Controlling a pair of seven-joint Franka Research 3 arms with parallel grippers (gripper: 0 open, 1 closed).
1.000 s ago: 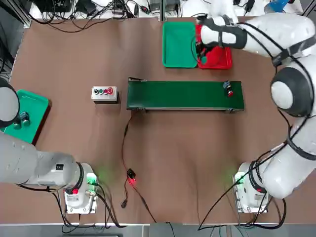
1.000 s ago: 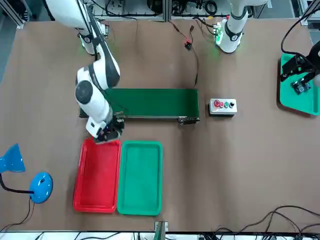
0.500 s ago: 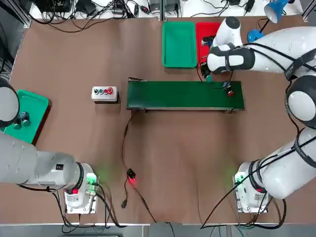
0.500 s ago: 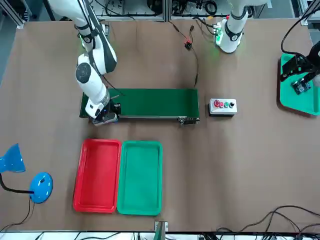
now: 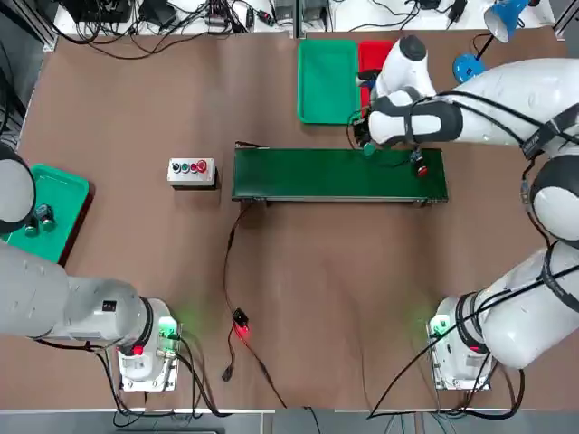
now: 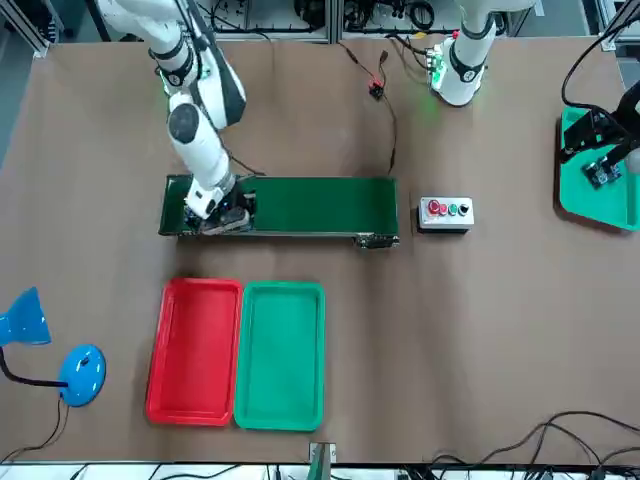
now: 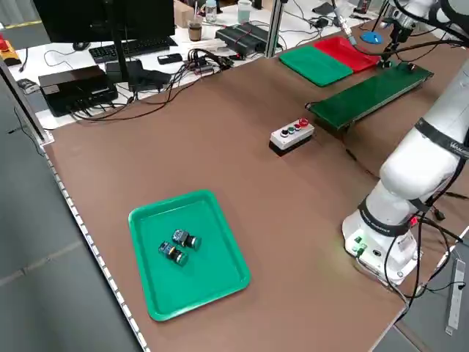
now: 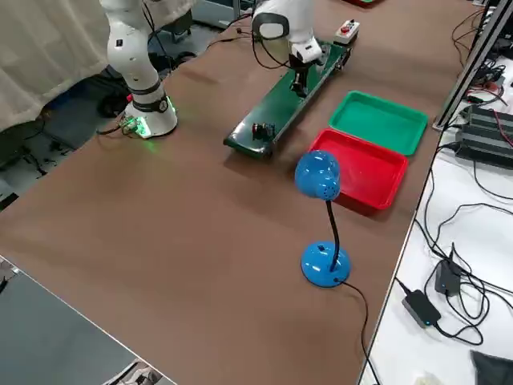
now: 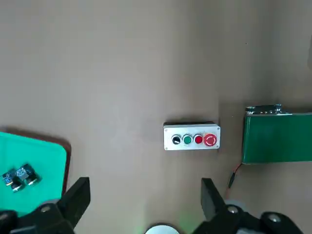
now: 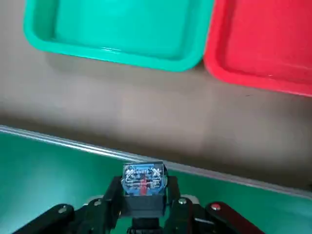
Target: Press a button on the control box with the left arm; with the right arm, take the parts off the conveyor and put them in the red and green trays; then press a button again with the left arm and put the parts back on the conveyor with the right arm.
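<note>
The right gripper [image 10: 141,207] pinches a small blue-topped part [image 10: 144,176] between its fingers, above the conveyor [image 5: 317,174]; another part [image 5: 419,164] lies beside it. The left gripper [image 9: 145,204] stands spread.

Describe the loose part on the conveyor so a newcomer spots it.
The green conveyor crosses mid-table. Near its end on the robot's right lies a small black-and-red part, alone on the belt. The only other part there is clamped in the right gripper, farther along.
</note>
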